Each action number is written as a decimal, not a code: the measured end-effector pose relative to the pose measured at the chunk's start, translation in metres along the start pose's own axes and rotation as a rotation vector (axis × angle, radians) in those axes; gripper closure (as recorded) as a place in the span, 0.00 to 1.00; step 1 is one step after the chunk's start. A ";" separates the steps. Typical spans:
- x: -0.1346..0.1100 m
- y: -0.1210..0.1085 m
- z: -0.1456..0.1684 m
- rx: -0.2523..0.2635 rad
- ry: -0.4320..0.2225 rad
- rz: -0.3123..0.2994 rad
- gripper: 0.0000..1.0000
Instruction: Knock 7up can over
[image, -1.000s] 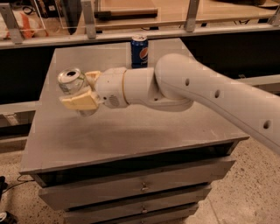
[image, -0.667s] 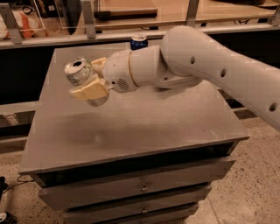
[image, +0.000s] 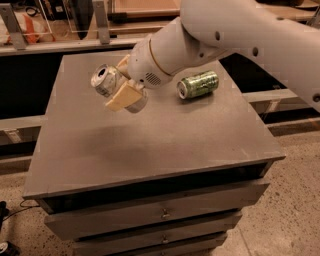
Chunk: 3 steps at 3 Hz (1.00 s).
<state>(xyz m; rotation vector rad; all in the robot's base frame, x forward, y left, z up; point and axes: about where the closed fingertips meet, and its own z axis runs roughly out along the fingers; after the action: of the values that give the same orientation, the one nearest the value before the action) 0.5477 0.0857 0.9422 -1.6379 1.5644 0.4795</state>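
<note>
The 7up can (image: 103, 79), silver-white with a silver top, is off the table and tilted steeply, its top facing the upper left. Its lettering does not show. My gripper (image: 118, 83) is shut on it, with one tan finger (image: 123, 96) in front of the can and the other behind it. The gripper hangs over the back left part of the grey cabinet top (image: 150, 140). My white arm reaches in from the upper right.
An all-green metallic can (image: 198, 84) lies on its side on the cabinet top, to the right of the gripper and under my arm. The cabinet has drawers (image: 162, 212) at the front. Shelving and a rail stand behind it.
The gripper has moved right with the can and tipped it much further over. The green can now shows on its side. The blue can at the back is now hidden by my arm.
</note>
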 end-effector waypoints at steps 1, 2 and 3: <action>0.016 -0.008 -0.012 0.020 0.162 -0.077 1.00; 0.030 -0.012 -0.014 0.013 0.280 -0.142 1.00; 0.037 -0.011 -0.010 0.005 0.374 -0.199 1.00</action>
<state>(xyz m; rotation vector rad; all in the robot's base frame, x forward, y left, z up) 0.5618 0.0534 0.9242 -1.9363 1.6364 0.0636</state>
